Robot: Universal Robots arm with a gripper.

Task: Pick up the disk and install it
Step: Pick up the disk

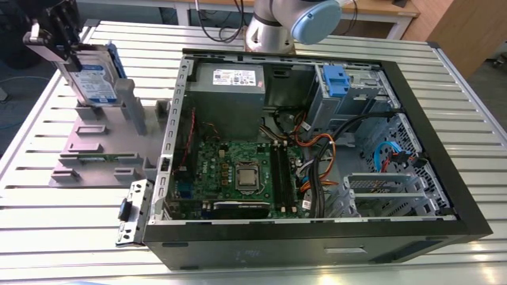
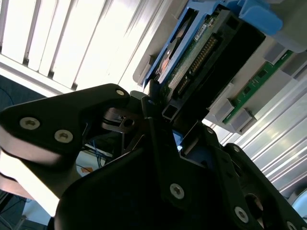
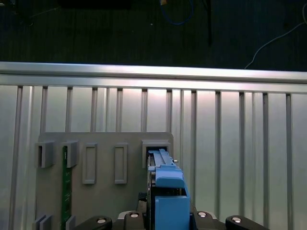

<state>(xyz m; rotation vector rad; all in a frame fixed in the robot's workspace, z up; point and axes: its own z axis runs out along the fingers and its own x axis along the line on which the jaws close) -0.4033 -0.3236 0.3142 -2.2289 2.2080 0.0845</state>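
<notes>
While your gripper [image 1: 63, 53] hangs over the corner of the bench [image 1: 47, 237] at the exterior view's left, its black fingers [image 2: 158, 129] pinch the top end of the disk [image 1: 94, 77], one on each flat side. You have the disk standing on edge and slightly tilted: a flat silver metal slab with a white-and-blue label whose print you cannot make out, framed by a blue plastic bracket. In the second wrist view you see its underside [image 2: 192, 57], a green circuit board with a dark pin connector. In the first wrist view the moulded blue bracket [image 3: 168, 191] runs down to a rectangular slot in the matt grey plastic stand [image 3: 129, 201]; you cannot tell whether the lower edge sits in that slot or just above it. A green circuit-board strip [image 1: 103, 157] lies in another of the stand's holders. The bench is ribbed, shiny aluminium slats. Beside the stand lies the open black computer case [image 1: 317, 237], holding a grey metal power-supply box [image 1: 230, 101] with a white sticker, a green motherboard [image 1: 230, 160] and a second blue bracket [image 1: 336, 80] in the drive bay.
</notes>
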